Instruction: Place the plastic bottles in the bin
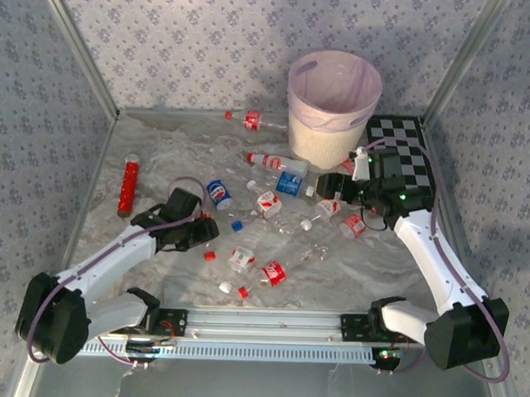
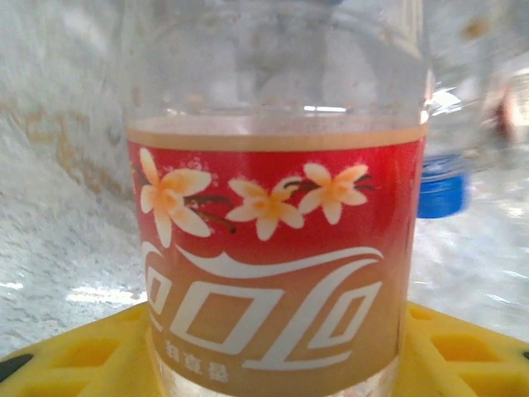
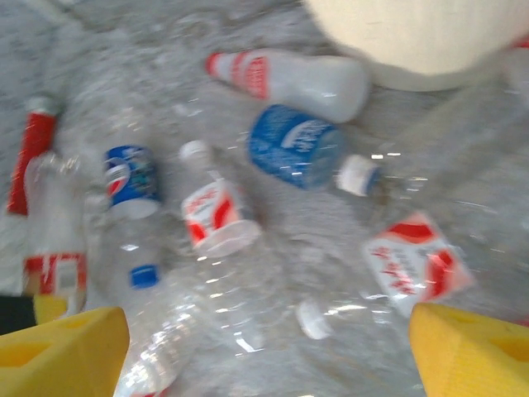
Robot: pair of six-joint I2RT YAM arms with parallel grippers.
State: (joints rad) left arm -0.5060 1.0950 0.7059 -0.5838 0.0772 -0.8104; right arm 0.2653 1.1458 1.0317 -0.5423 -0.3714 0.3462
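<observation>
A clear plastic bottle (image 2: 277, 248) with a red-and-white flowered label stands between the yellow fingers (image 2: 66, 351) of my left gripper (image 2: 277, 356), which is shut on its lower body. From above, the left gripper (image 1: 198, 233) sits low at the table's left-middle. My right gripper (image 1: 335, 188) hovers open beside the bin (image 1: 333, 105), a cream bucket with a pale lilac liner. Its yellow fingertips (image 3: 66, 347) stand wide apart above several loose bottles, among them a clear one with a blue cap (image 3: 165, 322) and a red-and-white labelled one (image 3: 215, 217).
More bottles lie scattered mid-table, such as a blue-labelled one (image 1: 219, 192) and red-labelled ones (image 1: 273, 273) (image 1: 259, 122). A long red tube (image 1: 127, 185) lies at the left. A chequered board (image 1: 402, 138) is behind the right arm. Capped bottles (image 1: 209, 256) lie near the front.
</observation>
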